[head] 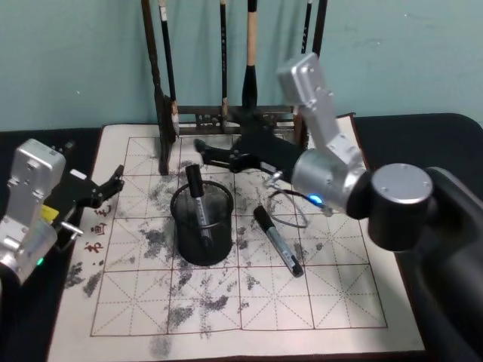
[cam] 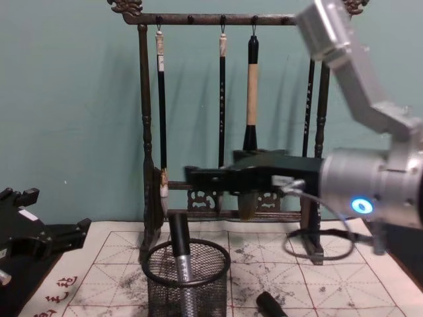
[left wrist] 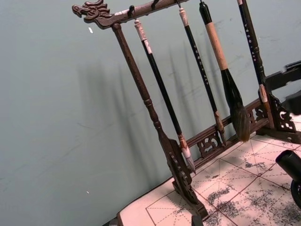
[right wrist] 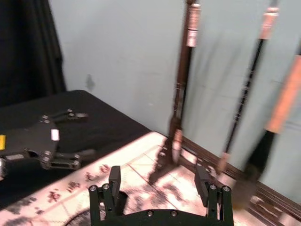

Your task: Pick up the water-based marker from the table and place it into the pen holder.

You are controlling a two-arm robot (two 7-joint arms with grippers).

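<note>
The black wire-mesh pen holder stands on the stained calligraphy mat. One water-based marker, black cap and grey barrel, leans upright inside it. Another marker of the same kind lies flat on the mat just right of the holder. My right gripper hovers above and slightly behind the holder, open, with nothing between its fingers. My left gripper rests open at the mat's left edge, holding nothing.
A tall dark wooden brush rack with several hanging brushes stands along the mat's far edge, close behind my right gripper. A green wall is behind it. The near half of the mat is marked with grey ink stains.
</note>
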